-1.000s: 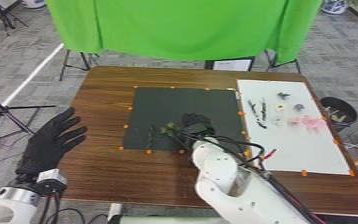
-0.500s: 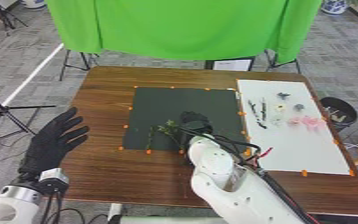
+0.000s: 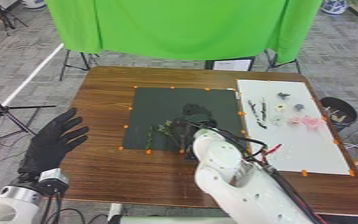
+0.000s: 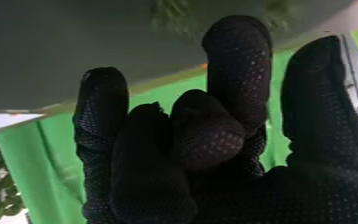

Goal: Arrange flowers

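Note:
Over the black mat [image 3: 162, 102] in the head view is my right hand [image 3: 196, 114], to the right of green stems. One thin green stem [image 3: 151, 135] lies near the mat's front left, and a leafy sprig [image 3: 167, 128] lies beside it, close to the hand. In the right wrist view, my right hand [image 4: 213, 135] has some fingers extended and others partly bent, with nothing visible between them; blurred greenery [image 4: 169, 14] is beyond the fingertips. My left hand [image 3: 48, 142] is open, off the mat at the table's left edge.
On the white board [image 3: 291, 145] at the right lie dark stems [image 3: 262, 112], pink flowers [image 3: 310, 121], a pale bloom [image 3: 280, 107] and small grey-blue pieces [image 3: 283, 95]. A dark bin [image 3: 338, 110] stands past the table's right edge.
My right hand has risen a little over the black mat. The leafy sprig beside it has shifted slightly. The left hand is practically unmoved.

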Action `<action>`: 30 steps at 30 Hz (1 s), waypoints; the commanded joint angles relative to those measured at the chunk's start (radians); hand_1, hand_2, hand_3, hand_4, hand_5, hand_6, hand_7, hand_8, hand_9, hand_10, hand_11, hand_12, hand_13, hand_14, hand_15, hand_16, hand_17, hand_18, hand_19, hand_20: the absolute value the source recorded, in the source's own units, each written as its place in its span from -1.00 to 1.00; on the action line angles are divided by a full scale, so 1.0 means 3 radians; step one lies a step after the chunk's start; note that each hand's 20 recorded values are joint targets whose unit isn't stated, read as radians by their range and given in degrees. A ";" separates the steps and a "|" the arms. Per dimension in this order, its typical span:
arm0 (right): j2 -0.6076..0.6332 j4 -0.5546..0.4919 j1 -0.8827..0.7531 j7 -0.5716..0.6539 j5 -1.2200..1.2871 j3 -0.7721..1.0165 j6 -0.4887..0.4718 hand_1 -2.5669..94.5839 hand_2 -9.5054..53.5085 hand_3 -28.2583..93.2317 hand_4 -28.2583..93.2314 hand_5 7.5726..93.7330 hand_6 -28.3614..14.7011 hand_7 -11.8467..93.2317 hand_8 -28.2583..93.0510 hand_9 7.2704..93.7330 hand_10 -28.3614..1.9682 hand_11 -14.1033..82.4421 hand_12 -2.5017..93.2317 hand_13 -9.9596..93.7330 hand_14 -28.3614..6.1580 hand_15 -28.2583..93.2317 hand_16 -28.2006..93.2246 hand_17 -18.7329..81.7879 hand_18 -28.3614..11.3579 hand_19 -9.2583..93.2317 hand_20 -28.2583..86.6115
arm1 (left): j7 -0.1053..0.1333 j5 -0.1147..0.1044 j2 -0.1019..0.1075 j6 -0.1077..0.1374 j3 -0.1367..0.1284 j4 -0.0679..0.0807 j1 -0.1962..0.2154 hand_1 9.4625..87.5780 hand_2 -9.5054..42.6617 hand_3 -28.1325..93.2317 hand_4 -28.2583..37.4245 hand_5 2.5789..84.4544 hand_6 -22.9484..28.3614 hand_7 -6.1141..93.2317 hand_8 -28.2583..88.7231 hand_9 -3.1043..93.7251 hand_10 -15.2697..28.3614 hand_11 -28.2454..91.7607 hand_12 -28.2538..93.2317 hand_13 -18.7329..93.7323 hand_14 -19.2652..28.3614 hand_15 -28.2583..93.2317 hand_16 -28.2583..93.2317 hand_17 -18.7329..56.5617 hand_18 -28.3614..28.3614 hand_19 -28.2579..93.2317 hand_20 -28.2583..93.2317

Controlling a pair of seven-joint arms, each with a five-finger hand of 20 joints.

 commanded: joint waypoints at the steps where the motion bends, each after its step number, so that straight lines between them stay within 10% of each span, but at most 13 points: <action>1: 0.0255 -0.0296 0.0059 -0.0096 0.0073 0.0204 0.0065 -0.70 -0.67 0.83 -0.88 0.80 0.36 0.23 -0.57 0.92 0.26 0.52 -0.02 0.85 0.15 0.82 0.03 0.16 -0.55 0.89 -0.21 | -0.0008 0.0002 -0.0035 -0.0024 -0.0020 -0.0006 0.0048 -0.63 -0.84 0.63 -1.00 -0.42 0.04 -0.47 -0.71 -0.47 0.24 -0.17 -0.25 -0.34 0.48 0.12 -0.55 -0.75 0.75 0.18 -0.32; 15: 0.1059 0.0121 0.0316 0.0288 0.0126 0.0633 -0.0172 -0.61 -1.00 0.68 -1.00 0.17 0.05 0.00 -0.73 0.22 -0.17 0.56 0.01 0.41 -0.07 0.85 0.03 -0.08 -0.62 0.73 0.04 | 0.0019 0.0016 -0.0080 -0.0006 -0.0072 -0.0036 0.0144 -0.61 -0.86 0.64 -1.00 -0.42 0.04 -0.47 -0.71 -0.47 0.24 -0.17 -0.25 -0.34 0.47 0.12 -0.55 -0.75 0.75 0.18 -0.32; 30: 0.1114 0.0616 0.0393 0.0363 0.0134 0.0524 -0.0372 -0.58 -1.00 0.53 -1.00 0.14 0.03 0.00 -0.72 0.18 -0.16 0.56 -0.03 0.38 -0.09 0.82 0.01 -0.09 -0.64 0.70 0.06 | 0.0042 -0.0003 -0.0046 -0.0026 -0.0062 -0.0017 0.0125 -0.61 -0.86 0.64 -1.00 -0.42 0.04 -0.48 -0.71 -0.47 0.24 -0.17 -0.25 -0.34 0.47 0.12 -0.55 -0.75 0.75 0.18 -0.32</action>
